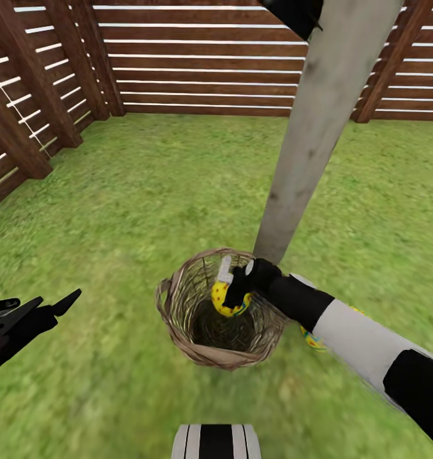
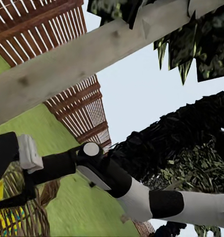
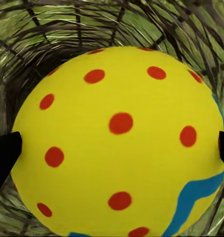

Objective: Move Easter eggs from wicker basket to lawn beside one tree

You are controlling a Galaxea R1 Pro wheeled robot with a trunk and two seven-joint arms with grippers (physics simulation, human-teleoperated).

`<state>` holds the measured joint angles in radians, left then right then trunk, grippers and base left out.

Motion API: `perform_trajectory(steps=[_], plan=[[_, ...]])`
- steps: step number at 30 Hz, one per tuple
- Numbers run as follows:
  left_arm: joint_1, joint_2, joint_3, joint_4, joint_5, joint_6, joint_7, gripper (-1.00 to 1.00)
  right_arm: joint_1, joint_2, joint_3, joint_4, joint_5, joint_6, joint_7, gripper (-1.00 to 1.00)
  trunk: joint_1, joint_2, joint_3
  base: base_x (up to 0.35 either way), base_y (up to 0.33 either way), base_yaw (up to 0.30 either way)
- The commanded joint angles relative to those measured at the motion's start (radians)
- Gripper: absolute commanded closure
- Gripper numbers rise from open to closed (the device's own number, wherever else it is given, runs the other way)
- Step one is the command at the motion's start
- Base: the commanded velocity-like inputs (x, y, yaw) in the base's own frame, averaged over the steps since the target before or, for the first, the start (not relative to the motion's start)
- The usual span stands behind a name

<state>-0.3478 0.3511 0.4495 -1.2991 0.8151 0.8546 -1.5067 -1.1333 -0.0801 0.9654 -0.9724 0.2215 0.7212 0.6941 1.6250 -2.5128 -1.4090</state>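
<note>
The right arm reaches forward and down from the lower right, its gripper (image 1: 232, 294) pointing downward with both fingers pressed against an egg (image 1: 224, 298). The left gripper (image 1: 41, 305) hangs low at the left, fingers spread, holding nothing.
</note>
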Motion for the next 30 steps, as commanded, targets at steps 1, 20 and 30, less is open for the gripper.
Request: perform_trajectory(steps=[1,20,30], plan=[[0.0,0.0,0.0,0.0,0.0,0.011,-0.003,-1.0,0.0,-0.024,-0.03,-0.03,0.01,0.004,0.058,1.0,0.0,0.0,0.003,0.0,0.0,0.0],[0.007,0.013,0.015,0.003,-0.001,0.01,-0.002,-1.0,-0.006,0.002,-0.017,-0.094,0.078,0.0,0.124,1.0,-0.008,0.004,0.065,-0.07,0.0,0.0],[0.007,0.013,0.015,0.003,-0.001,0.011,0.001,-1.0,-0.006,-0.001,-0.016,-0.095,0.07,0.005,0.124,1.0,-0.012,0.006,0.104,-0.138,0.0,0.0]])
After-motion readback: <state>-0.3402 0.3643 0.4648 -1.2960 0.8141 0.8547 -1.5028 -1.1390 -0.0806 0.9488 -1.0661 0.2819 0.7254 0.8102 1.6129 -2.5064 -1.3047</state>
